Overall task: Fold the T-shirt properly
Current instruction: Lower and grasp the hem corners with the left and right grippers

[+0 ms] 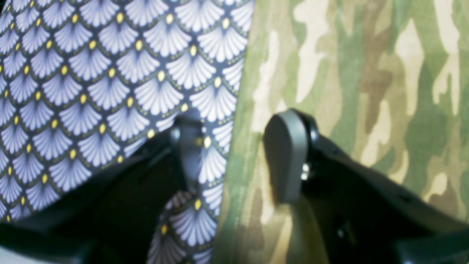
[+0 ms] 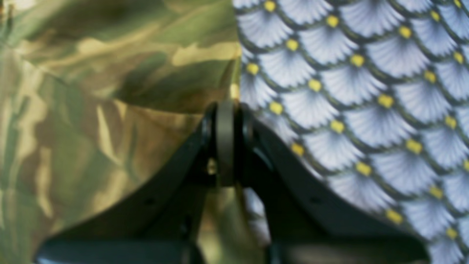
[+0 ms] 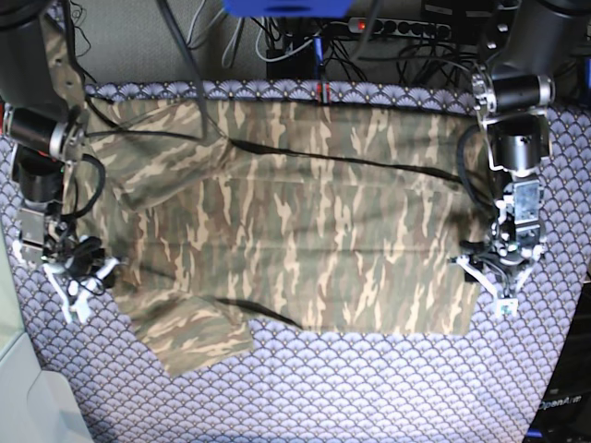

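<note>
In the left wrist view the left end effector [image 1: 234, 154] stands with its two pads well apart, straddling the shirt's side edge: one pad over the fan-scale cloth [image 1: 91, 84] that covers the bench, the other over the camouflage T-shirt [image 1: 366, 80], with nothing held between them. In the right wrist view the right end effector [image 2: 225, 143] has its pads pressed together right at the line where the T-shirt [image 2: 110, 110] meets the patterned cloth [image 2: 366, 91]; whether a sliver of the hem is pinched there or the pads are merely closed beside it, I cannot tell from the blur. Farther off, the base view shows the T-shirt [image 3: 305, 221] spread flat across the middle of the bench, its long axis running side to side between the two arms, one sleeve turned out at the lower left and a dark fold line crossing the upper half. The right end effector [image 3: 78, 268] sits at that view's left edge of the shirt, just above the out-turned sleeve, and the left end effector [image 3: 499, 272] at the opposite edge near the lower corner. Each arm is thus at its own end of the garment, and the cloth lies inward from both. My judgement is that the coming move depends on each side securing its edge so that the shirt can be carried across its long axis.
</note>
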Tool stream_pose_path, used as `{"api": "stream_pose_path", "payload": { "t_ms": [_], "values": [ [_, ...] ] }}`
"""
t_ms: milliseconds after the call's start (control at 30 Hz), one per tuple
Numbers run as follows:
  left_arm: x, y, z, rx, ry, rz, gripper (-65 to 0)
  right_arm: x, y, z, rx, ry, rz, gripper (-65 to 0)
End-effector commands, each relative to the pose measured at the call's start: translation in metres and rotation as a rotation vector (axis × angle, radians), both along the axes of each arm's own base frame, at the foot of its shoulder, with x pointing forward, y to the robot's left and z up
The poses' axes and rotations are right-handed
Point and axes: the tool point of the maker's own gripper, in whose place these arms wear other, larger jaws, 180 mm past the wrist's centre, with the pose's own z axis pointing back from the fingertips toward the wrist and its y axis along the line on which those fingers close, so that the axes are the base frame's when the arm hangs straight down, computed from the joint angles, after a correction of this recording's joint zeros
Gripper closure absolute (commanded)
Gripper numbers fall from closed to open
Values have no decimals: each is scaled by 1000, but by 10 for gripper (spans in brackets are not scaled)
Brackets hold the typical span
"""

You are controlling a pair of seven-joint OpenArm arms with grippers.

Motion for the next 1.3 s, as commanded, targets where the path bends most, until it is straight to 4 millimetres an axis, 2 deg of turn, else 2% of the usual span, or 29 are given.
{"api": "stream_pose_path", "payload": {
  "t_ms": [0,100,267,367,567,667,767,967,1133,1267],
  "values": [
    [19,9,29,19,-79,8,-303,14,-17,24,-35,-53,-18,0],
    [21,10,31,17,-85,10,-303,19,-25,42,-78,-106,-18,0],
    [33,6,62,42,-170,-7,-304,11,-30,47,-131,-108,-11,0],
    [38,5,78,54,-213,-16,-313,11,-17,41,-120,-104,4,0],
    [50,3,99,60,-272,-21,-472,7,-15,35,-114,-91,6,0],
    [56,1,109,62,-331,-28,-494,2,-14,29,-115,-80,8,0],
    [58,-4,93,31,-319,-25,-494,1,-14,28,-114,-77,8,0],
    [73,-2,69,-31,-326,3,-494,0,-14,27,-114,-75,8,0],
    [86,-6,78,-52,-408,5,-494,0,-14,27,-114,-74,9,0],
    [87,-8,73,-68,-390,12,-494,-1,-14,26,-114,-72,9,0]
  ]
}}
